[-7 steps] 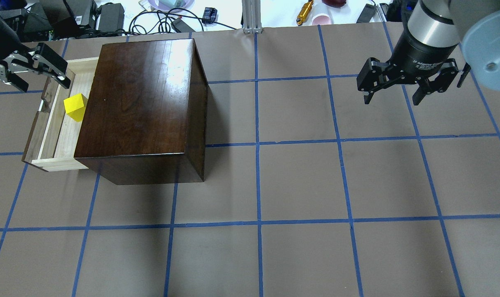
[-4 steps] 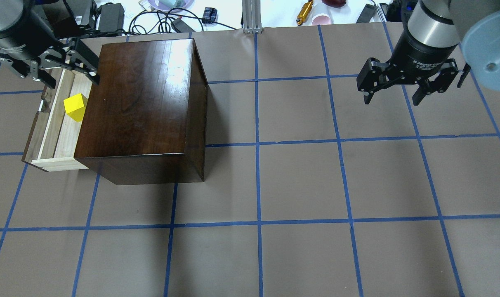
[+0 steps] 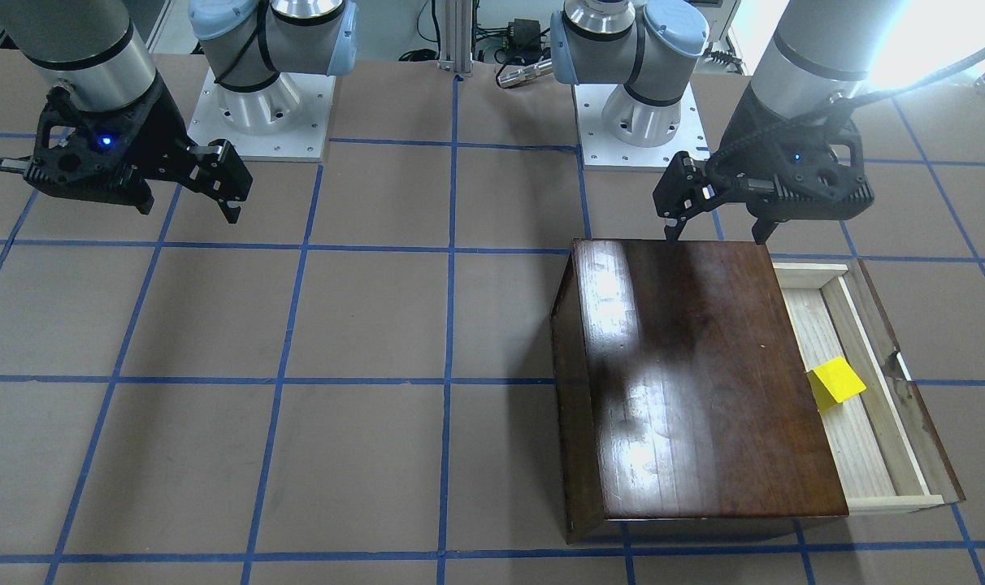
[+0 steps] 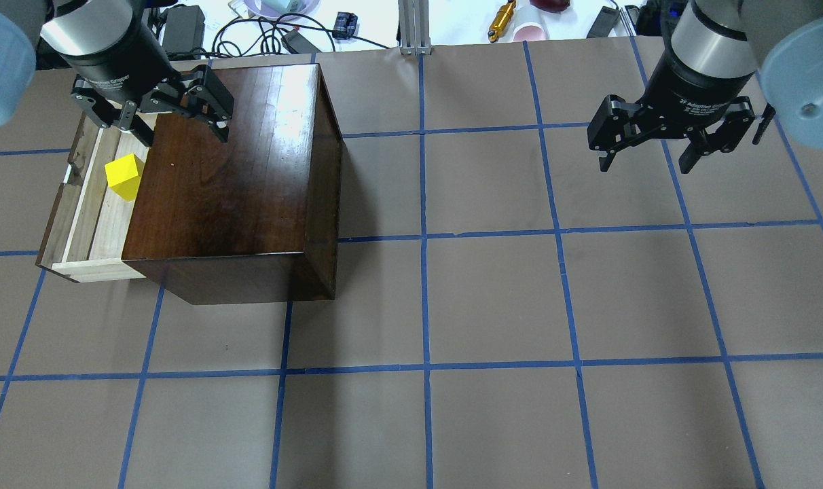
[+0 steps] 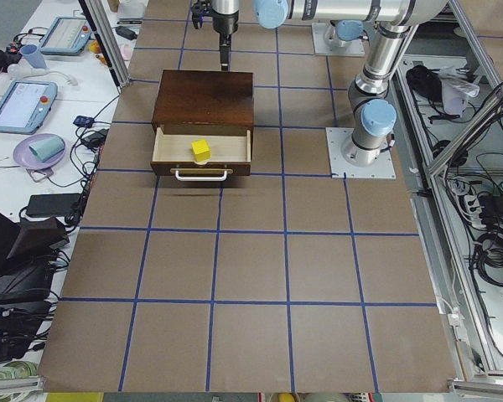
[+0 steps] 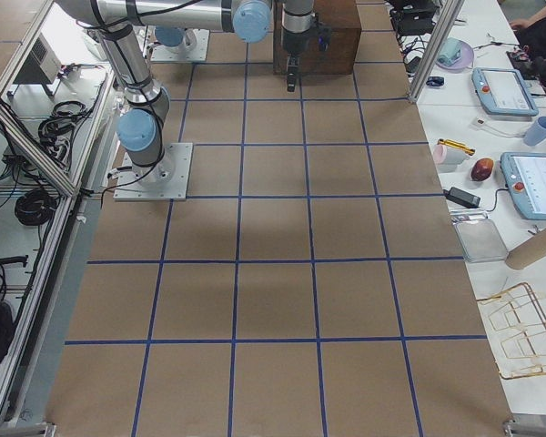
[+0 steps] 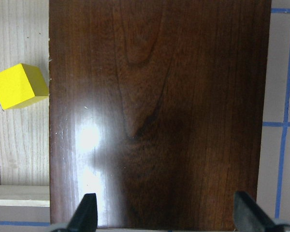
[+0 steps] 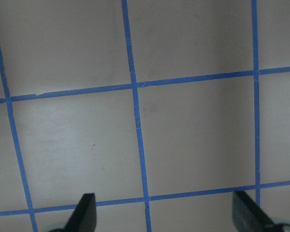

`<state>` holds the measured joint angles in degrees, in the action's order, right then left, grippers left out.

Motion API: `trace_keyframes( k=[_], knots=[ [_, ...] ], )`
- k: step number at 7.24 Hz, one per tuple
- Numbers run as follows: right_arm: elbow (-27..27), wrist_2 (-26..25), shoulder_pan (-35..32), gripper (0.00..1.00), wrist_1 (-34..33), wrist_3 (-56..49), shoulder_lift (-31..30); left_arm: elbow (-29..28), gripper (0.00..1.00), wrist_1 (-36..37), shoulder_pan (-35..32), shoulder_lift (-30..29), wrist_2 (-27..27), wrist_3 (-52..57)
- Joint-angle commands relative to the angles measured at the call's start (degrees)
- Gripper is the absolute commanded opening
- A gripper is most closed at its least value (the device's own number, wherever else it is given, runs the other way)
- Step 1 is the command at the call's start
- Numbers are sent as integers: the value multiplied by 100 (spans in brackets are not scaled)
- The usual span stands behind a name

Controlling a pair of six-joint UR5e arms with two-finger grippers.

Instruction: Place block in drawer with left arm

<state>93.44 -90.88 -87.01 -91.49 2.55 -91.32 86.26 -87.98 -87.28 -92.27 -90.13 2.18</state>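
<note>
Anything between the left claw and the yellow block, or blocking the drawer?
Nothing visible. The block already sits in the open drawer, uncovered from above, next to the cabinet front edge. The left claw is open above the cabinet top, off to the block's side.

- A brown-covered worktop fills the scene, marked into squares by blue tape lines.
- A white bench runs along one long edge, carrying tablets, a lilac plate and black cables.
- A silver aluminium post stands at that edge.
- Bright light glares into the front-facing view's upper corner.
- Coiled cables lie beyond the opposite edge.
</note>
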Motion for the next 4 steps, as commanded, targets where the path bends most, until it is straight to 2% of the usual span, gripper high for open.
trace_keyframes(
  k=[1,4],
  knots=[
    [-1,0,0,100,0,0,0,-21,100,-8,-26,7,66,11],
    [-2,0,0,100,0,0,9,-30,100,0,9,25,75,-7]
  ],
)
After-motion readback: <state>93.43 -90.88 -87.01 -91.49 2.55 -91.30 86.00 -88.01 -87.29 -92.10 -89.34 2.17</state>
